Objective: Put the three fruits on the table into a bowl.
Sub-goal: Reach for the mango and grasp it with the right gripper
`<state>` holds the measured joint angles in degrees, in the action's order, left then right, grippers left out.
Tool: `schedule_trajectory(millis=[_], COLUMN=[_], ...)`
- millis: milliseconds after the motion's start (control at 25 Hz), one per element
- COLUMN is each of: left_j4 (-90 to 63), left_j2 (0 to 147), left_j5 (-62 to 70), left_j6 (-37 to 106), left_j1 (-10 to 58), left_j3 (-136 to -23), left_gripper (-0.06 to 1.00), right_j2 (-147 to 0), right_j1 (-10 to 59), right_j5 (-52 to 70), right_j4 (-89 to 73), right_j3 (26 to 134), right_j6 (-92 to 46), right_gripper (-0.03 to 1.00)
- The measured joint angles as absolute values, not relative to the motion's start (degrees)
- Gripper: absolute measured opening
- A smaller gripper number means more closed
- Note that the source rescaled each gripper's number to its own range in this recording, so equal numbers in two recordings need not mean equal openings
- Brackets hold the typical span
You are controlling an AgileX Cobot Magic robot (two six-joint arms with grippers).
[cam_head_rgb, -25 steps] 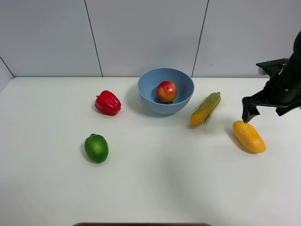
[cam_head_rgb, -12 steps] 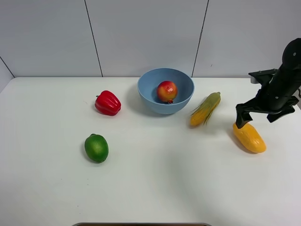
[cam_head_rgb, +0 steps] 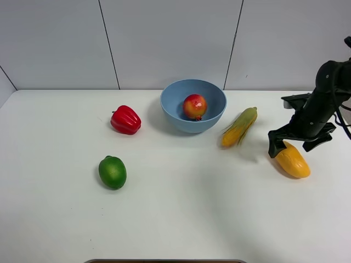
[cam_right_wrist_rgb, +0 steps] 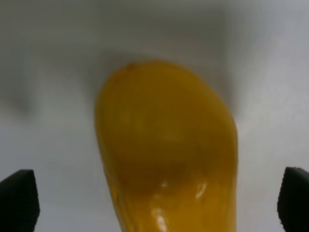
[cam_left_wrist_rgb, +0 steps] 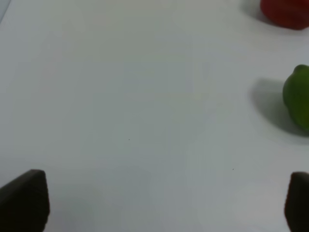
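Observation:
The red-yellow pomegranate (cam_head_rgb: 194,106) lies inside the light-blue bowl (cam_head_rgb: 174,92) at the back middle of the white table (cam_head_rgb: 181,213). The yellow-orange mango (cam_head_rgb: 293,160) lies at the right. My right gripper (cam_head_rgb: 291,146) is open and is over the mango's far end; the right wrist view shows the mango (cam_right_wrist_rgb: 166,150) filling the space between the two fingertips (cam_right_wrist_rgb: 19,198). The green lime-like fruit (cam_head_rgb: 112,172) sits at the front left, also in the left wrist view (cam_left_wrist_rgb: 297,96). My left gripper (cam_left_wrist_rgb: 159,200) is open and empty, out of the exterior high view.
A red bell pepper (cam_head_rgb: 125,120) lies left of the bowl, and its edge shows in the left wrist view (cam_left_wrist_rgb: 286,9). A corn cob with green husk (cam_head_rgb: 239,126) lies between the bowl and the mango, close to my right gripper.
My right gripper has come down and to the left, from above the mango to just over its far end. The fruits, bowl, pepper and corn have not moved.

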<state>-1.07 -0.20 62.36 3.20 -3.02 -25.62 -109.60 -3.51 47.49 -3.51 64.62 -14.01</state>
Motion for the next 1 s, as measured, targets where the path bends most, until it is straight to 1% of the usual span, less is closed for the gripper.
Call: schedule_trajectory(millis=[400,720,800,880,1000], left_j4=[-1.07,-1.07,-1.07,-1.07,-1.07], left_j2=[-0.2,-0.2,-0.2,-0.2,-0.2], left_j5=[62.36,62.36,62.36,62.36,62.36], left_j6=[3.2,3.2,3.2,3.2,3.2], left_j1=[-3.02,-3.02,-3.02,-3.02,-3.02], left_j3=[-25.62,-25.62,-25.62,-25.62,-25.62], left_gripper=[1.0,1.0,1.0,1.0,1.0], right_j2=[-115.73,-117.4,-117.4,-117.4,-117.44], right_j1=[-3.51,-3.51,-3.51,-3.51,-3.51], right_j5=[44.93,44.41,44.41,44.31,44.24], right_j4=[-5.47,-5.5,-5.54,-5.54,-5.54], right_j3=[64.62,64.67,64.67,64.67,64.67], right_j6=[-14.87,-14.87,-14.87,-14.87,-14.87], right_gripper=[1.0,1.0,0.92,0.81,0.68])
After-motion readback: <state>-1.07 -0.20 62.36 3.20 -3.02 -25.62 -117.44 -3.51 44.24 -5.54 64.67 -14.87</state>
